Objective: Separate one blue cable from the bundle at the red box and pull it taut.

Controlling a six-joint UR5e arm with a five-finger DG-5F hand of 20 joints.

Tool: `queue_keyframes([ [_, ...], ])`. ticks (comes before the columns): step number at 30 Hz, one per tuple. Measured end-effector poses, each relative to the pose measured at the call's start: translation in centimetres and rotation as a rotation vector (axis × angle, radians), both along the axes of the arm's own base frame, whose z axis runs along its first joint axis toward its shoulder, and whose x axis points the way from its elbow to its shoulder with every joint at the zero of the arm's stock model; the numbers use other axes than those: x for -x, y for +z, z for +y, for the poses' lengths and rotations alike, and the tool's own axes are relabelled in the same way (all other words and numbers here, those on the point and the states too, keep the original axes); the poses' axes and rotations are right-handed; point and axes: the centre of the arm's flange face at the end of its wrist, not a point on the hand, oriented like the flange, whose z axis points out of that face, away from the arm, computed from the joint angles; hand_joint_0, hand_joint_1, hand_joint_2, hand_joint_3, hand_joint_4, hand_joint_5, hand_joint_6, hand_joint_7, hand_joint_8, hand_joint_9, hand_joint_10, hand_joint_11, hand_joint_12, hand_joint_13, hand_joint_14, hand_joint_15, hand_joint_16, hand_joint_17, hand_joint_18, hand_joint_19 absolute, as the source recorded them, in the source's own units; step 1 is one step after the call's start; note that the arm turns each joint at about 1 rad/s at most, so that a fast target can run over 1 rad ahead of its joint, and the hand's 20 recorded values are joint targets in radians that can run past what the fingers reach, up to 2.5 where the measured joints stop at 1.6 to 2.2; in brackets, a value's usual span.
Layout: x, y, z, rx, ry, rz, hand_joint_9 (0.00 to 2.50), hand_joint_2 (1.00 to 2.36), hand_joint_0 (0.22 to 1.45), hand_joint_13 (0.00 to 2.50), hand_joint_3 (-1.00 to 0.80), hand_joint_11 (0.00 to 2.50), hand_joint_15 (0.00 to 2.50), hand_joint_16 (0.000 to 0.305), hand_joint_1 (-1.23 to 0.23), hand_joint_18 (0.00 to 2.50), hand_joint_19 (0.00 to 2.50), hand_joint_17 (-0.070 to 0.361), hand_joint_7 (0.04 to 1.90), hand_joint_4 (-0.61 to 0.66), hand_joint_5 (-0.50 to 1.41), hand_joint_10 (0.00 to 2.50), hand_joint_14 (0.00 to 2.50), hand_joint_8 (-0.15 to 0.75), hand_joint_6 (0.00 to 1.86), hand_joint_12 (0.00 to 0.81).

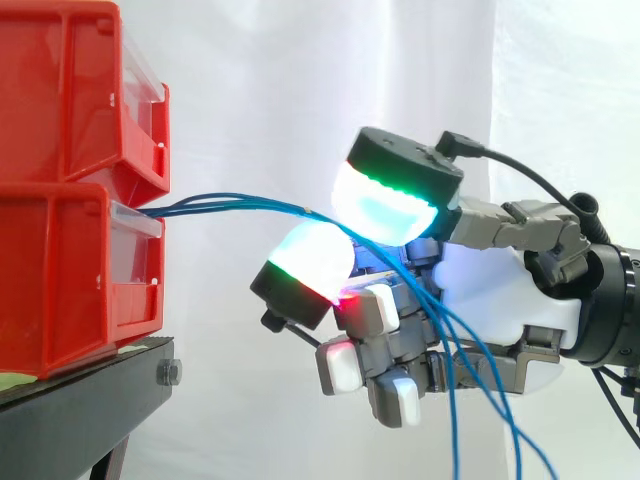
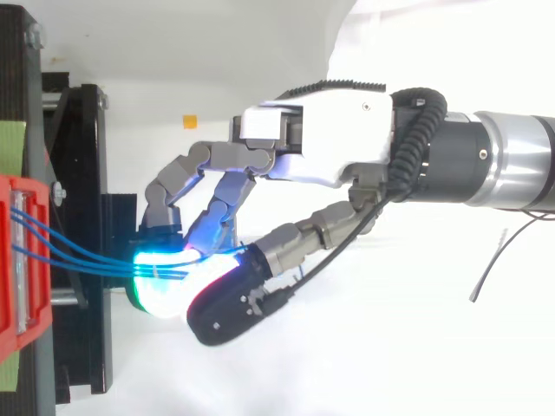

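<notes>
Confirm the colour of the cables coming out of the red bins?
Blue, all the cables; clearest in the side view, against the white curtain.

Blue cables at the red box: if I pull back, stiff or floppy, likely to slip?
Probably floppy: the blue cables droop downward past the hand. Thin and smooth-looking, so they may slide between the pads. Several leave the red box together, so others may follow.

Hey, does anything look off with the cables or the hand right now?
Yes: several blue cables, not one, run from the red box between the hand's fingers, then hang loose below the palm. None looks separated yet.
</notes>
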Motion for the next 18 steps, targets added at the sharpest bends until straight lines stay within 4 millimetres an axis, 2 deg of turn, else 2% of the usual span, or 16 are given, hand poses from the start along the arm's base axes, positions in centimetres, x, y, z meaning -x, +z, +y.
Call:
queue_keyframes([
  [3,0.03,-0.03,0.01,0.002,0.003,0.003,1.09,1.0,0.67,0.98,-0.5,0.9,0.5,0.051,-0.73,0.98,0.66,0.114,1.01,0.19,-0.16,0.02,0.02,0.391,0.9,0.409],
  [6,0.04,-0.05,0.01,0.002,0.004,0.004,1.13,1.0,0.63,1.01,-0.5,0.92,0.5,0.049,-0.72,0.99,0.67,0.111,1.02,0.21,-0.15,0.02,0.02,0.399,0.9,0.407],
  [10,0.05,-0.06,-0.04,0.003,0.004,0.005,1.18,1.0,0.56,1.05,-0.5,0.92,0.52,0.05,-0.57,1.03,0.68,0.113,1.03,0.22,-0.14,0.02,0.02,0.406,0.9,0.413],
  [11,0.05,-0.06,-0.04,0.003,0.004,0.005,1.21,1.0,0.59,1.06,-0.5,0.94,0.52,0.049,-0.49,1.03,0.69,0.11,1.08,0.2,-0.13,0.02,0.02,0.401,0.89,0.405],
  [12,0.05,-0.05,-0.06,0.003,0.004,0.004,1.22,1.0,0.6,1.06,-0.5,0.95,0.52,0.049,-0.48,1.03,0.69,0.11,1.09,0.18,-0.13,0.02,0.02,0.397,0.89,0.405],
  [15,0.04,-0.03,-0.07,0.003,0.004,0.003,1.22,1.0,0.64,1.06,-0.5,0.96,0.53,0.049,-0.47,1.04,0.7,0.11,1.11,0.14,-0.13,0.02,0.02,0.392,0.9,0.406],
  [18,0.03,-0.03,-0.08,0.003,0.004,0.002,1.22,1.01,0.64,1.06,-0.39,0.96,0.53,0.049,-0.56,1.04,0.7,0.111,1.14,0.17,-0.13,0.02,0.02,0.4,0.9,0.408],
])
